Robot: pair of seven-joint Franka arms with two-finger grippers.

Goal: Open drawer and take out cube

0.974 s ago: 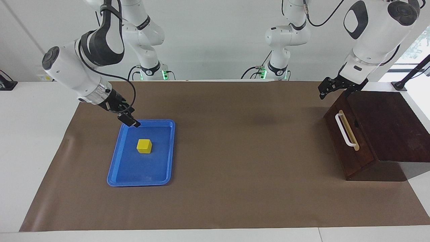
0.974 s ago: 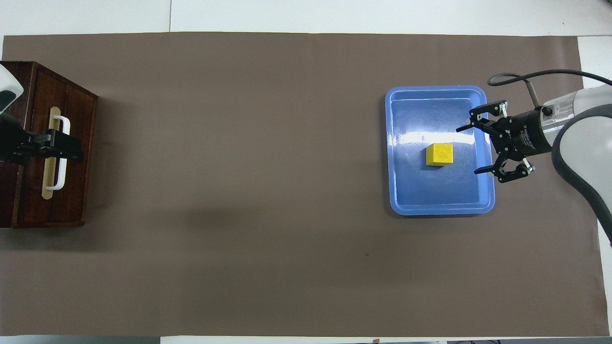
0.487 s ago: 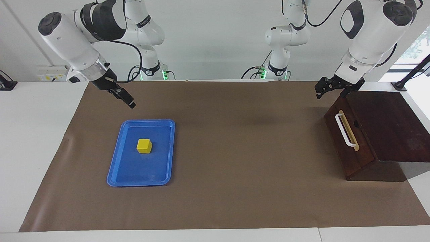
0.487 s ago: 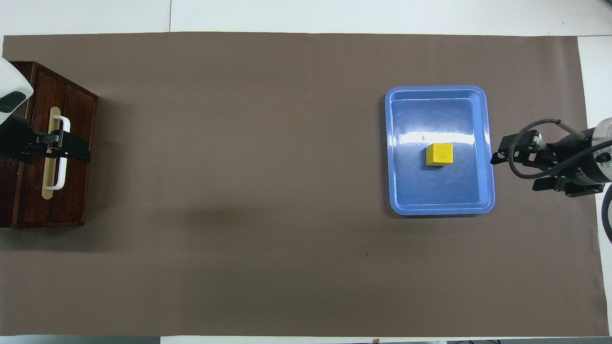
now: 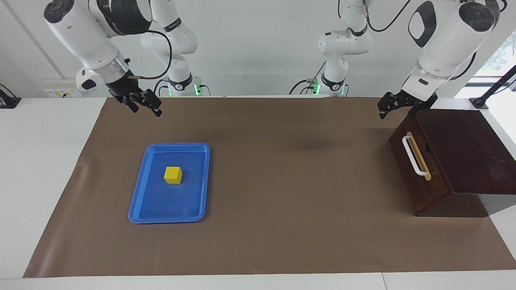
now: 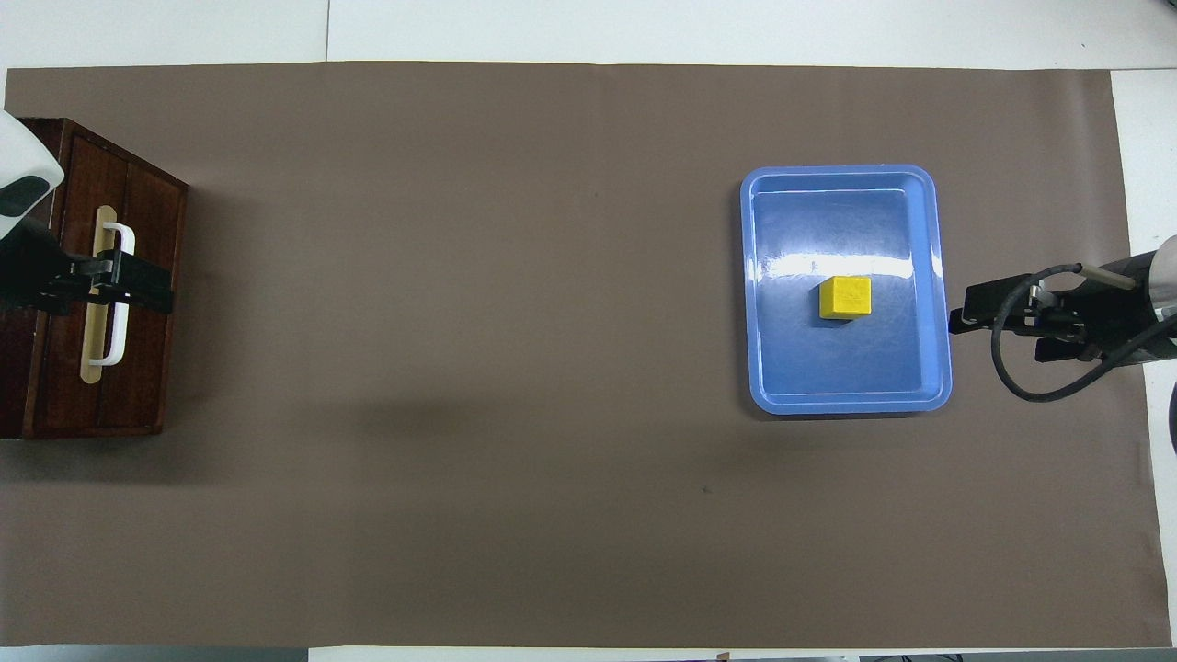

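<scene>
The right gripper (image 5: 146,105) hangs open and empty above the brown mat (image 5: 282,169), near the blue tray (image 5: 139,201). In the tray sits the yellow cube (image 5: 173,175), alone; it looks light, rigid and smooth (probably a little slick), best pinched across two flat sides. At the left arm's end, the drawer (image 5: 411,169) of the wooden box (image 5: 467,149) is shut, its contents hidden. The left gripper (image 5: 386,108) hangs open above the mat beside the box, holding nothing.

White table (image 5: 40,169), brown mat (image 5: 282,225), blue tray (image 5: 139,209), wooden box (image 5: 471,149)
</scene>
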